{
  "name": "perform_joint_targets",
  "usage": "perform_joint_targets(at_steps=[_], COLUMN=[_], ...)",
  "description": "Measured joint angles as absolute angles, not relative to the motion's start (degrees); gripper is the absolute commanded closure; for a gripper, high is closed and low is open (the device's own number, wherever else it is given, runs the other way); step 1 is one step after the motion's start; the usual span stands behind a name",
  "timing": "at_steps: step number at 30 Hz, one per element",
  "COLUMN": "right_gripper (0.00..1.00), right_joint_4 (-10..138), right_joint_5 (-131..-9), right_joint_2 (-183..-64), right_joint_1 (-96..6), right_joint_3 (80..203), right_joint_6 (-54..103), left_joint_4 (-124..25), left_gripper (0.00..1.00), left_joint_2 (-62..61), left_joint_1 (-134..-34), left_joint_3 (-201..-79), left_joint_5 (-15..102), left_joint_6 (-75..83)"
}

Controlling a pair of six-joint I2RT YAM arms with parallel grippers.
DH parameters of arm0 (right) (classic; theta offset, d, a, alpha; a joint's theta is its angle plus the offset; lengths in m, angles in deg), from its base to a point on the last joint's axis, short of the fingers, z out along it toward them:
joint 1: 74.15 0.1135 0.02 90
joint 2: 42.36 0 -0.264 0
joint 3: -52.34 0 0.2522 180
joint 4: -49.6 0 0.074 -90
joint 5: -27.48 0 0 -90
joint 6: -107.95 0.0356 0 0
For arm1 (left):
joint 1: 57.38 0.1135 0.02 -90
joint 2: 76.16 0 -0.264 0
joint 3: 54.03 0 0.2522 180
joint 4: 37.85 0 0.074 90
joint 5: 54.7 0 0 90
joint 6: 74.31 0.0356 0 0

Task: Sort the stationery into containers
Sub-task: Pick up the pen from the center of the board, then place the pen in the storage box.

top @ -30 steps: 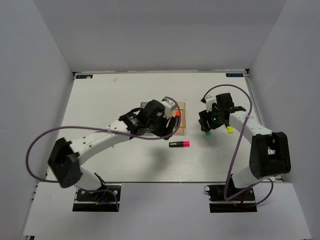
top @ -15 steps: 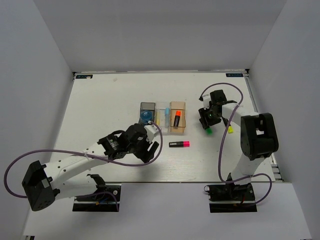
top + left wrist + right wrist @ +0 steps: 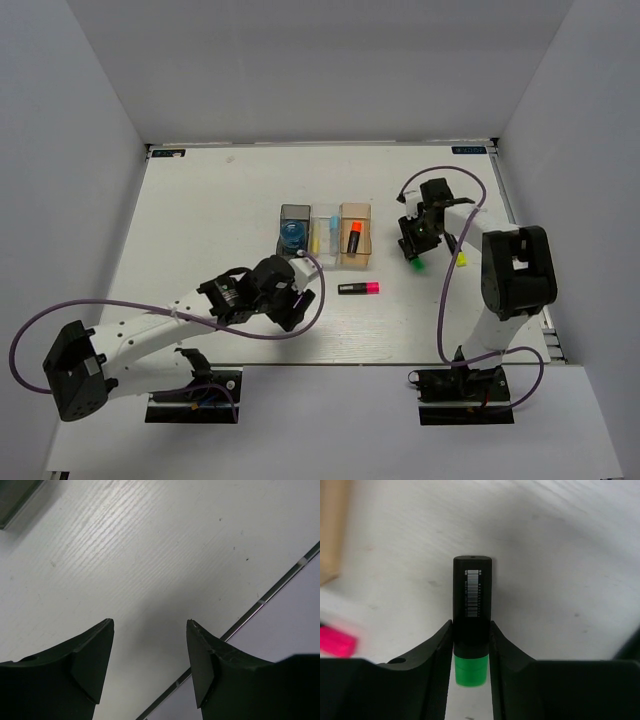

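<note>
Green-ended black plastic highlighter (image 3: 472,615), likely light, rigid and slick, sat clamped by its barrel in the right gripper (image 3: 470,624) over the white worktop (image 3: 200,220), near the tan translucent plastic bin (image 3: 369,240); the left gripper (image 3: 149,630) hung open, empty.

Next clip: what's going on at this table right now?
The right gripper is shut on a green-ended highlighter, to the right of the tan bin. The left gripper is open and empty over the table, in front of the dark grey bin. That bin holds a blue roll. The clear bin holds two sticks, and the tan bin holds an orange-ended highlighter. A pink-ended highlighter lies loose on the table, not yet sorted.
</note>
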State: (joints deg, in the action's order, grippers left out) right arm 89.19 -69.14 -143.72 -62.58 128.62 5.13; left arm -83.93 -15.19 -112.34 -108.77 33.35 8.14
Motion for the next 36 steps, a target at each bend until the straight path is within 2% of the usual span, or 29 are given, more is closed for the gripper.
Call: perform_joint_targets(at_steps=[6,12,17,26,29,31,36], right_gripper=[1.00,1.00,1.00,0.99,0.85,0.83,0.68], right_joint_4=[97.54,97.60,95.31,89.71,89.08,88.66,88.93], right_joint_5=[-83.15,-93.46,-95.74,-87.84,-84.39,-82.34,-79.74], right_joint_2=[-139.37,-139.19,-144.44,-149.38,-150.03,-150.36,-150.60], right_joint_1=[-62.45,-61.29,-58.78,-51.87,-51.33,-51.22,-51.19], right_joint_3=[136.84,146.32,148.36,148.77,150.37,150.83,150.70], right_joint_6=[7.80,17.50,27.84,39.05,39.25,38.97,37.87], left_joint_4=[-83.71,-82.90,-80.91,-76.78,-75.88,-75.49,-74.92], left_gripper=[0.32,0.29,0.26,0.26,0.26,0.26,0.24], left_joint_2=[-11.81,-11.72,-9.62,-2.95,-2.17,-1.99,-0.66], left_joint_1=[-113.63,-113.76,-113.91,-116.10,-116.40,-116.47,-116.49], left_joint_3=[-108.77,-108.77,-108.83,-110.76,-111.35,-111.59,-112.57], left_joint_5=[33.10,32.89,32.91,32.19,31.44,31.12,30.31], left_joint_6=[8.33,8.18,8.75,13.38,14.67,15.55,17.25])
